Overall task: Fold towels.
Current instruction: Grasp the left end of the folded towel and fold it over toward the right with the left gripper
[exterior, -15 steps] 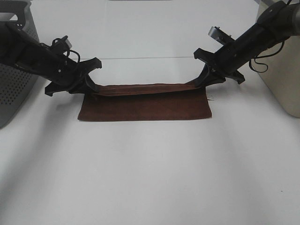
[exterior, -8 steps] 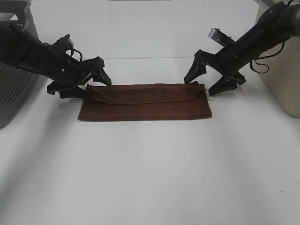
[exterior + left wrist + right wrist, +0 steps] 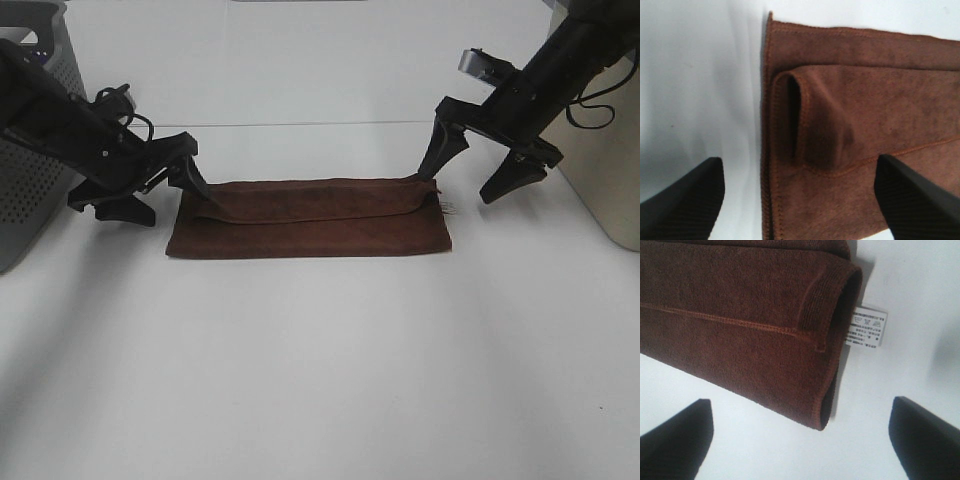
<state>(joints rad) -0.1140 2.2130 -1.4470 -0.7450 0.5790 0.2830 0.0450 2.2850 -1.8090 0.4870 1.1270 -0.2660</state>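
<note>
- Towel (image 3: 308, 218) – brown, flat on the white desk (image 3: 320, 380), lying betw. the two arms. Long axis runs side to side, one short end toward each arm.
- Far long edge is laid over toward the near one. Top layer stops short, so a strip of the lower layer shows along the front.
- Left gripper (image 3: 178, 207): jaws spread wide, nothing held. Low at the towel's left short end, straddling it – one finger over the folded corner, the other off the cloth over bare desk. Whether it touches the cloth can't be told.
- Right gripper (image 3: 458, 188): jaws also spread, empty. A bit above the right short end, one finger tip close by the fold corner, the other out past the end. Care label (image 3: 866, 327) pokes out of that end.
- Pose: both arms reach in from the outer sides, angled down and inward, approx. mirrored; each is nearest its own end.
- Judgement: next fold prob. goes end to end, so the short ends matter. Either arm is placed to pinch its own end, though the fold looks puffy at both ends and may slip.
</note>
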